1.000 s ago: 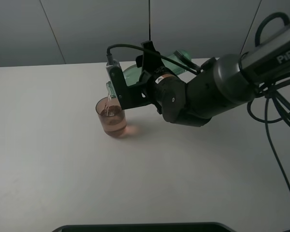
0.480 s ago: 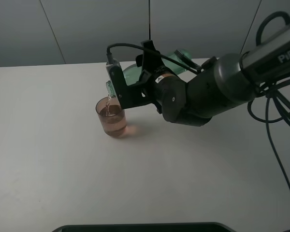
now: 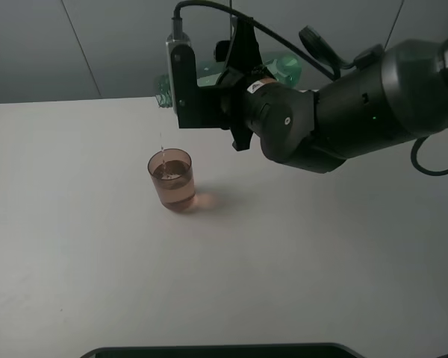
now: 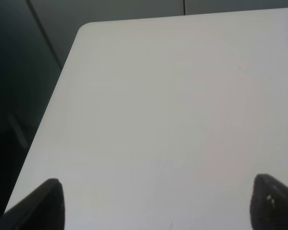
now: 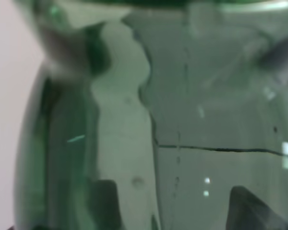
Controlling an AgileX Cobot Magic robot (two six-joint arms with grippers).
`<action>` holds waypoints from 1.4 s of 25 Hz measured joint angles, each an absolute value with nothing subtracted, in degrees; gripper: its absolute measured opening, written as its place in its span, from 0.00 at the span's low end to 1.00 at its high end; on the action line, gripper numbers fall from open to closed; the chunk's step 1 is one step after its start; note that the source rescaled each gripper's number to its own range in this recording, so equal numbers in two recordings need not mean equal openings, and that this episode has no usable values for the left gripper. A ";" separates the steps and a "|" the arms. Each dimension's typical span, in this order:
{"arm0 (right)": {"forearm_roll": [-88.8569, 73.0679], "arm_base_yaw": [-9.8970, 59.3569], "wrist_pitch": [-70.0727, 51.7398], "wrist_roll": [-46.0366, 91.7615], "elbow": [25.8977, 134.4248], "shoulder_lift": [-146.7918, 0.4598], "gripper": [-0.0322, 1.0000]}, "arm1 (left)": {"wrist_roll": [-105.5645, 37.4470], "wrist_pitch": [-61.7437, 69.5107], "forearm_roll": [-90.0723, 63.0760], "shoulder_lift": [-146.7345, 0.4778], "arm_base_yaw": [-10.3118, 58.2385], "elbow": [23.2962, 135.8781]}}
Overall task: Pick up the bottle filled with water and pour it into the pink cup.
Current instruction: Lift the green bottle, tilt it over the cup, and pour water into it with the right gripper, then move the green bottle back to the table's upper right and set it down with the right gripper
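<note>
Right gripper (image 3: 231,93): clamped on the bottle (image 3: 284,68), held high and lying nearly level.
Left gripper (image 4: 158,206): fingers spread, nothing between them, over bare table (image 3: 284,261).
Pink cup (image 3: 172,179): upright, part full, well below the bottle's mouth.
Pour: a thin thread landed close to the rim, not centre.
Advice: likely safer with the mouth lower and over the cup's middle, tilting slowly.
Room: cup stood well in from every table edge, with open surface all round.

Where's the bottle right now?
Exterior high view: the bottle is tipped sideways in the right gripper, high above the table at upper centre, its mouth over the pink cup.
</note>
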State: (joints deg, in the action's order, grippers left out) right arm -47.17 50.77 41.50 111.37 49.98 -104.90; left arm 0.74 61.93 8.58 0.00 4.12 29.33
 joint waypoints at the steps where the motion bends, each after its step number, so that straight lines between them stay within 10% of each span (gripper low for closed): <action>1: -47.17 50.77 41.50 109.01 49.98 -104.20 0.03 | 0.74 61.93 8.58 0.00 4.12 29.33; 13: -47.39 48.08 41.09 78.53 49.98 -90.78 0.03 | 0.85 61.93 8.58 0.00 4.12 29.33; 25: -38.33 28.08 32.66 27.10 49.36 -86.14 0.03 | 0.85 61.93 8.58 0.00 4.12 29.33; 35: -11.36 19.60 33.46 19.47 50.02 -101.83 0.03 | 0.85 61.93 8.58 0.00 4.12 29.33</action>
State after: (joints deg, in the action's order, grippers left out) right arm -11.36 19.60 33.46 19.47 50.02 -101.83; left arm 0.85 61.93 8.58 0.00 4.12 29.33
